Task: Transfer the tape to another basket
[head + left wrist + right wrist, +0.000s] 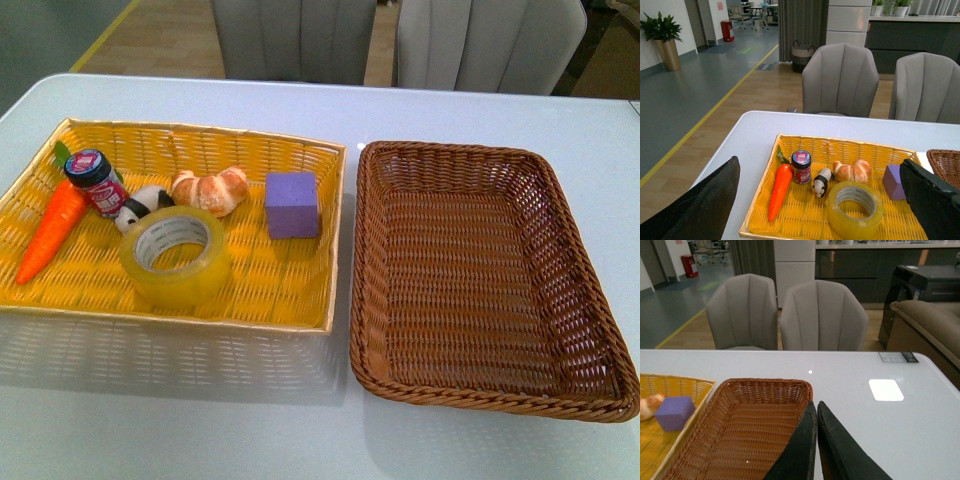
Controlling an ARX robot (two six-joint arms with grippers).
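Note:
The tape, a wide yellowish roll with a white printed core, lies flat in the yellow woven basket near its front edge. It also shows in the left wrist view. The dark brown wicker basket stands empty to the right; its rim shows in the left wrist view and it fills the lower left of the right wrist view. My left gripper is open, high above and short of the yellow basket. My right gripper is partly open and empty, over the brown basket's right rim. Neither arm shows in the front view.
In the yellow basket lie a toy carrot, a small jar with a dark lid, a panda figure, a croissant and a purple block. Two grey chairs stand behind the white table.

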